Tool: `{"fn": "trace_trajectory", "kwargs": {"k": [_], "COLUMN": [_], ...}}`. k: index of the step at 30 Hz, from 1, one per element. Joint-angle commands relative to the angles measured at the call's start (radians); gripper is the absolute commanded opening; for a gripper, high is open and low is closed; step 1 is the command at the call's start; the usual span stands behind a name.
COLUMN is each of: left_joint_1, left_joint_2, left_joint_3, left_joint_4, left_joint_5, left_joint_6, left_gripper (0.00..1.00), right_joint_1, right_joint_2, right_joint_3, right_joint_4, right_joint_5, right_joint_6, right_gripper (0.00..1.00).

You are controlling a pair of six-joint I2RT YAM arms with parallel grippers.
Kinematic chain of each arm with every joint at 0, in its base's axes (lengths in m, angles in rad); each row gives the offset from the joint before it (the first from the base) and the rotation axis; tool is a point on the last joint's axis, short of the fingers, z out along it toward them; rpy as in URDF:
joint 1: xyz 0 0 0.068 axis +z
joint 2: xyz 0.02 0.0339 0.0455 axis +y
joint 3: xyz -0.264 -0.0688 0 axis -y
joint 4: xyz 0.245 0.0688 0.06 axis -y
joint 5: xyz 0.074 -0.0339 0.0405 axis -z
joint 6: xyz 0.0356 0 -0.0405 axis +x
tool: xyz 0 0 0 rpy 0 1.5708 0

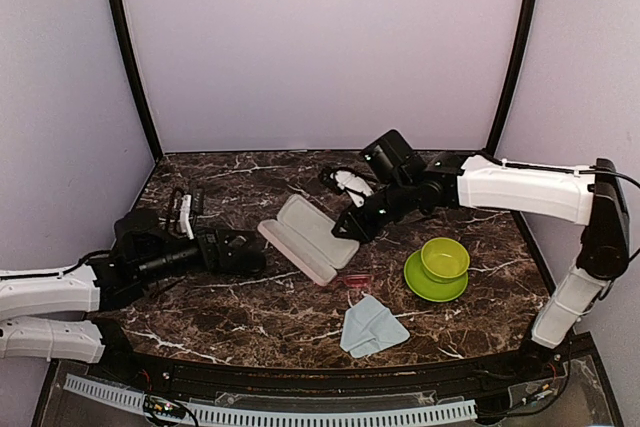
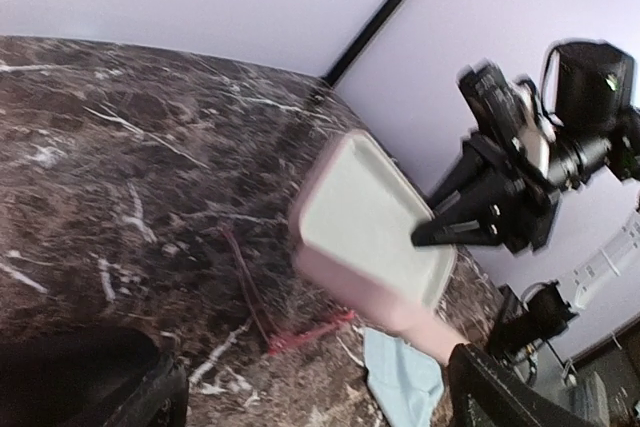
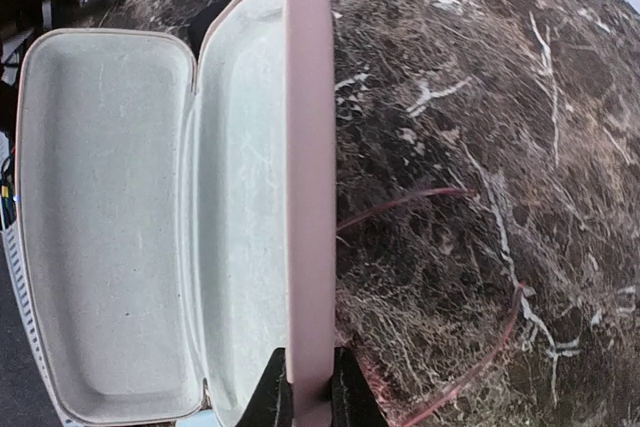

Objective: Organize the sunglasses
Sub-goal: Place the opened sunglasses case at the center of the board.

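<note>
Right wrist view: the right gripper [image 3: 308, 402] was clamped on the rim of the open pink case [image 3: 110, 217] at its far right end, apparently steadying it with the lid laid back and the pale lining exposed for loading. The red-pink sunglasses [image 1: 353, 281] lay on the marble table [image 1: 250, 317] just beside the case's near right edge, not yet inside. The left gripper [image 1: 238, 252], jaws wide apart and empty, hovered left of the case, probably ready to fetch them.

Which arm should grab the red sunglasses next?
Left, probably: the left gripper is open and empty, facing the red sunglasses; the right gripper is pinched on the pink case wall.
</note>
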Motion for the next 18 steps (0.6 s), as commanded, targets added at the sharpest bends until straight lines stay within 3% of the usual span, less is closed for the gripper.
{"fn": "trace_trajectory", "kwargs": {"k": [1, 8, 18], "left_joint_1": [0.045, 0.14, 0.27], "left_joint_2": [-0.107, -0.061, -0.069], "left_joint_3": [0.153, 0.34, 0.401], "left_joint_4": [-0.475, -0.713, -0.742], "left_joint_5": [-0.289, -0.352, -0.326], "left_joint_6": [0.054, 0.088, 0.12], "left_gripper": [0.93, 0.93, 0.94], "right_joint_1": [0.116, 0.262, 0.386], "right_joint_2": [0.056, 0.194, 0.418], "right_joint_3": [0.086, 0.207, 0.42], "right_joint_4": [0.003, -0.034, -0.106], "right_joint_5": [0.114, 0.231, 0.433], "right_joint_6": [-0.104, -0.217, -0.362], "right_gripper": [0.0, 0.0, 0.01]}}
